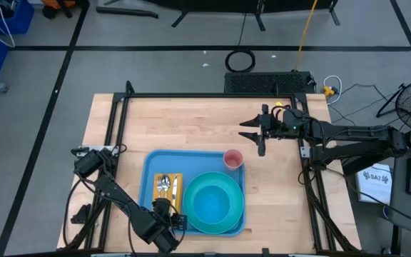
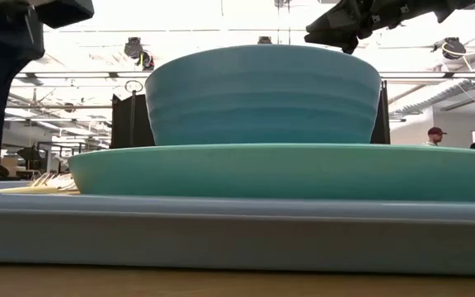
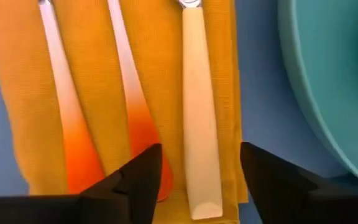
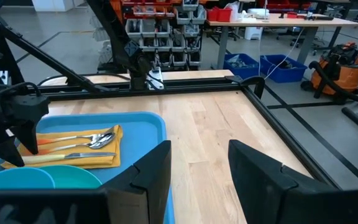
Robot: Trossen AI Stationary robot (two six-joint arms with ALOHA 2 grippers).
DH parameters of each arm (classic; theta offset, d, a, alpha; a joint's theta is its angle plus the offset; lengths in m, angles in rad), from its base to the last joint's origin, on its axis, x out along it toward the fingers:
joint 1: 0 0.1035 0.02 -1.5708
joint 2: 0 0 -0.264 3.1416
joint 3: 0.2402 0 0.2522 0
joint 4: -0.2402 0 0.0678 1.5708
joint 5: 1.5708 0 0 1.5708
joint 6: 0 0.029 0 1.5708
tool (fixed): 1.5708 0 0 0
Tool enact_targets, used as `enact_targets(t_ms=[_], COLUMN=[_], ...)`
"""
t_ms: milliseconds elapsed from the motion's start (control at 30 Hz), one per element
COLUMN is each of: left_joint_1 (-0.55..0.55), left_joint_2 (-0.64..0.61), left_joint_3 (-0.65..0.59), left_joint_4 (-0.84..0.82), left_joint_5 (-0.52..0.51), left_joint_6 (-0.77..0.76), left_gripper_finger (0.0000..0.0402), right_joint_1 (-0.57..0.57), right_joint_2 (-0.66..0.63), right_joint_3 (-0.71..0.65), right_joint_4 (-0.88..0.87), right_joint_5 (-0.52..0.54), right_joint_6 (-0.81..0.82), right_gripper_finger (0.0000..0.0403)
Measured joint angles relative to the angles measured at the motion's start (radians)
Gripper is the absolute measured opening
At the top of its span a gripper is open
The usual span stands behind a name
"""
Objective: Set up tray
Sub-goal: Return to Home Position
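Fingers [image 3: 135,180] gape empty: left gripper [image 3: 199,163] at the tray's [image 1: 155,160] seven o'clock, right gripper [image 4: 199,163] at one; I judge it stiff, slick, so take the rim.

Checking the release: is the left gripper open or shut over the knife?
Open: the left gripper has its fingers apart, either side of the knife lying on the napkin.
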State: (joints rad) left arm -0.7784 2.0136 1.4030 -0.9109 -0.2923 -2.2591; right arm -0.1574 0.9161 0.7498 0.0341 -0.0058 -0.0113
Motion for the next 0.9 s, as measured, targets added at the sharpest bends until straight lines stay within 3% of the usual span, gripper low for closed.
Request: enact_targets(t_ms=[100,167,267,400,533,633,733,900], left_joint_1=[0.000,-0.002,-0.015,-0.042,-0.058,-0.075,-0.057,0.038], left_joint_2=[-0.027,-0.058,-0.117,-0.236,-0.388,-0.500,-0.625,-0.852], left_joint_3=[0.007,0.008,0.008,0.009,0.009,-0.014,-0.098,-0.392], left_joint_4=[-0.013,-0.015,-0.026,-0.029,-0.126,-0.223,-0.286,-0.250], left_joint_5=[-0.010,-0.086,-0.318,-0.694,-0.877,-1.032,-1.075,-1.011], left_joint_6=[0.019,0.077,0.223,0.611,0.884,0.967,0.950,0.879], left_gripper_finger=[0.0233,0.0239,0.0242,0.0243,0.0243,0.0243,0.0244,0.0244], right_joint_1=[0.000,0.000,0.000,0.000,-0.017,-0.030,-0.033,-0.033], right_joint_2=[0.000,-0.005,-0.034,-0.136,-0.319,-0.479,-0.609,-0.713], right_joint_3=[0.000,0.000,0.000,0.000,0.000,0.001,0.002,0.002], right_joint_4=[0.000,-0.001,-0.001,-0.030,-0.140,-0.230,-0.302,-0.380], right_joint_5=[0.000,-0.006,-0.077,-0.164,-0.150,-0.082,-0.021,-0.018], right_joint_6=[0.000,0.005,0.022,0.029,-0.001,-0.002,0.021,0.048], right_gripper_finger=[0.0153,0.0153,0.0153,0.0153,0.0153,0.0153,0.0153,0.0153])
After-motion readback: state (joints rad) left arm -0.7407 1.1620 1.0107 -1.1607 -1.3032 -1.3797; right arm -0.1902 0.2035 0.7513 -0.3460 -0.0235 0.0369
